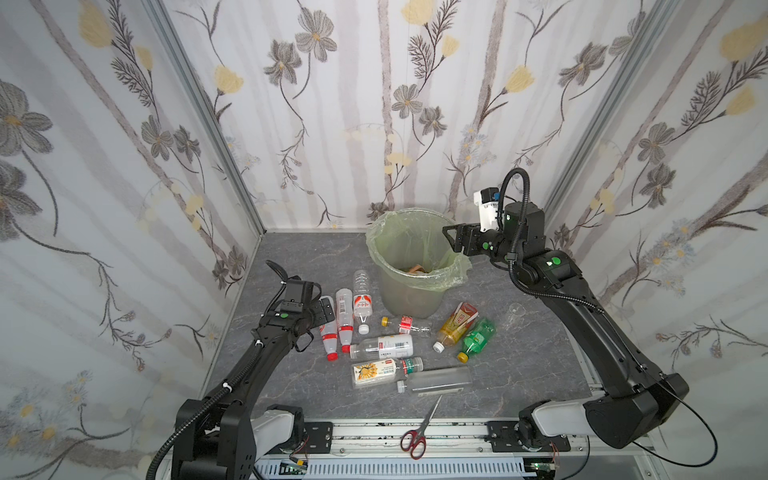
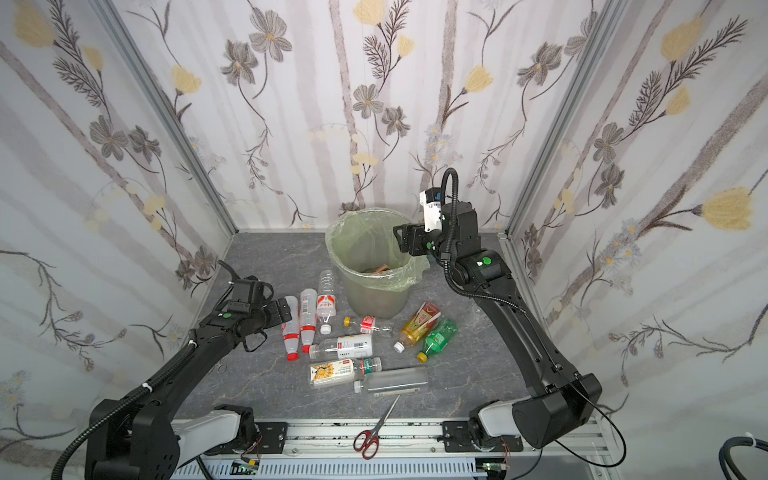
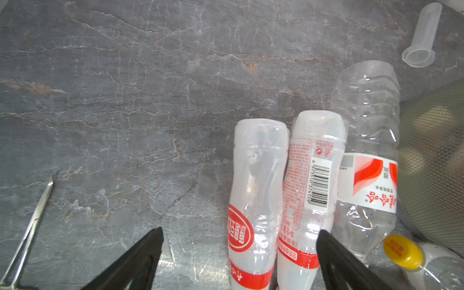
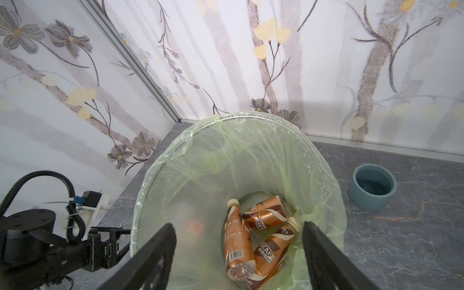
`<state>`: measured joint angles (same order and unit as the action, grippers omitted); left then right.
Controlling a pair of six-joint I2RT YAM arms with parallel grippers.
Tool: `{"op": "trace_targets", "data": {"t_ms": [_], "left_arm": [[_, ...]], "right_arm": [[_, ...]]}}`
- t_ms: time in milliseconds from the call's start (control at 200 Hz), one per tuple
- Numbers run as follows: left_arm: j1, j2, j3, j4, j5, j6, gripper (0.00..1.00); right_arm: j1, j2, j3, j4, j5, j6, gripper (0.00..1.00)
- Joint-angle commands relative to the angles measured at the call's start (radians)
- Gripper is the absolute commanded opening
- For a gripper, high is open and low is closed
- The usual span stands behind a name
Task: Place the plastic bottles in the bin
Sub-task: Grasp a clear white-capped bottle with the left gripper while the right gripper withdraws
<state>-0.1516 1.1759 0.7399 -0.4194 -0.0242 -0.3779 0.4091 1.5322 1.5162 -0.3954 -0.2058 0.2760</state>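
Several plastic bottles lie on the grey table left of and in front of the bin (image 1: 409, 291) (image 2: 374, 295). Two clear red-capped ones (image 1: 328, 332) (image 1: 344, 320) lie side by side. My left gripper (image 1: 322, 311) (image 3: 241, 233) is open over them, and both (image 3: 253, 200) (image 3: 308, 180) show between its fingers. An amber bottle (image 1: 455, 324) and a green one (image 1: 478, 338) lie to the right. My right gripper (image 1: 451, 239) (image 4: 238, 226) hangs open and empty over the bin's rim (image 4: 251, 116). Three brown-labelled bottles (image 4: 261, 238) lie inside.
Red-handled scissors (image 1: 417, 432) lie at the front edge. A clear cup (image 1: 515, 311) stands right of the bin, and so does a blue-grey bowl (image 4: 374, 187). A translucent tube (image 3: 424, 32) and thin metal forceps (image 3: 32, 226) lie near the left arm. Flowered walls close in three sides.
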Motion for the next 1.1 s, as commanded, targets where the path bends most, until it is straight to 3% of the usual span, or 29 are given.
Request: {"op": "trace_targets", "data": {"t_ms": [0, 305, 1095], "left_arm": [[-0.001, 0.022, 0.003, 0.043, 0.049, -0.024, 0.96], [-0.008, 0.076, -0.004, 0.051, 0.067, -0.047, 0.93], [-0.066, 0.289, 0.062, 0.053, -0.04, -0.076, 0.81]], "right_arm": [[-0.007, -0.013, -0.021, 0.068, -0.034, -0.009, 0.8], [-0.024, -0.05, -0.075, 0.1, -0.058, -0.013, 0.8], [-0.059, -0.127, -0.208, 0.159, -0.078, 0.012, 0.81]]}}
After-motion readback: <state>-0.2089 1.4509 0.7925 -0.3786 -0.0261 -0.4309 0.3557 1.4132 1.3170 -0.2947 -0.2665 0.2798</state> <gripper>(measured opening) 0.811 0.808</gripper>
